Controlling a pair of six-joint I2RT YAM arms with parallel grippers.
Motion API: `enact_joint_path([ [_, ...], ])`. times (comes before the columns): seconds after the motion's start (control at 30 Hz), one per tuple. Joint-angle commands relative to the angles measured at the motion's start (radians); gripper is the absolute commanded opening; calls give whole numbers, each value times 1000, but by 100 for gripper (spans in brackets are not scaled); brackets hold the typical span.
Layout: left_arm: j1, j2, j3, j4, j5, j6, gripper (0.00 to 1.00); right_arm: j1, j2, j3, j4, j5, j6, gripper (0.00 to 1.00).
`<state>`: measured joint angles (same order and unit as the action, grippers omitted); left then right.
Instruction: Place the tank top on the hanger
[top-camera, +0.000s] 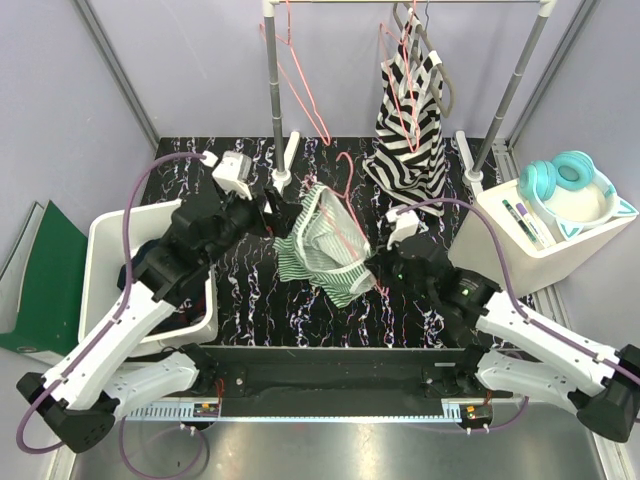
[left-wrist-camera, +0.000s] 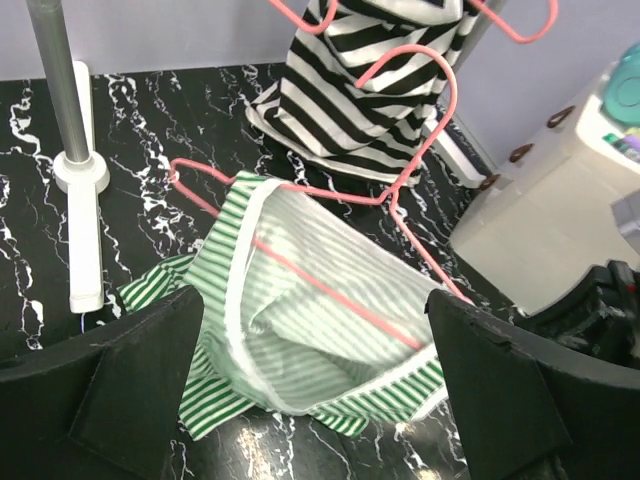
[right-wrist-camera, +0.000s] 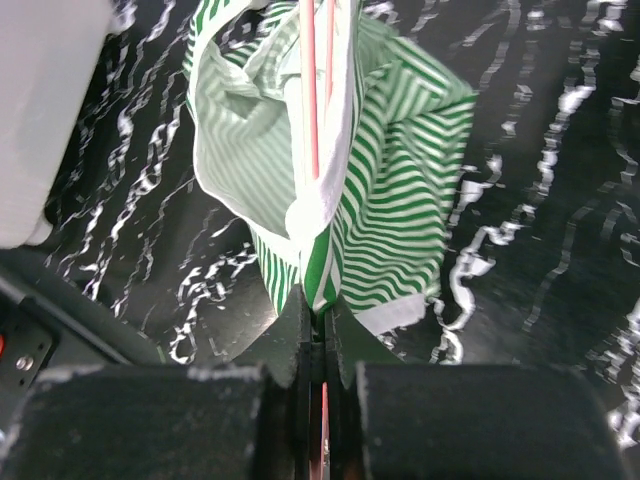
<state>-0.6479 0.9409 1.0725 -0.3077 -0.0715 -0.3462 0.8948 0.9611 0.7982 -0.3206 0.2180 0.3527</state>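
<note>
Black marbled table (top-camera: 250, 290) beneath the tank top (top-camera: 325, 245); right gripper (right-wrist-camera: 313, 300) pinches the hanger (right-wrist-camera: 312, 90) tight, left gripper (top-camera: 275, 215) gapes wide, empty.

the tank top (top-camera: 325, 245) is held up above mid-table (top-camera: 250, 290) with the hanger (right-wrist-camera: 312, 100) threaded through it, in front of the rack (top-camera: 274, 90) where another garment (top-camera: 412, 120) hangs. the left gripper (top-camera: 278, 212) gapes just left of the top. the right gripper (top-camera: 378, 275), on its right, pinches the hanger's end, perhaps cloth too. a bin (top-camera: 100, 235) sits far left and a box (top-camera: 510, 240) far right.

Marbled table (top-camera: 250, 290) bears rack feet (top-camera: 290, 152); tank top (top-camera: 322, 245) held above it
</note>
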Motion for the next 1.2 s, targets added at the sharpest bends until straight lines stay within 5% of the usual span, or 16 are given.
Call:
enact_joint_path([
  [0.0,-2,-27,130,-108,29,30,99,-42,-79,4,-27,60,12,0],
  [0.2,-1,-27,104,-107,-120,113,99,-72,-101,56,-83,115,-15,0],
  [0.63,8,-80,-92,10,-195,170,99,-123,-9,280,-104,218,-118,0],
  [1.17,8,-86,-97,10,-166,161,99,-283,272,699,-66,26,-242,0],
])
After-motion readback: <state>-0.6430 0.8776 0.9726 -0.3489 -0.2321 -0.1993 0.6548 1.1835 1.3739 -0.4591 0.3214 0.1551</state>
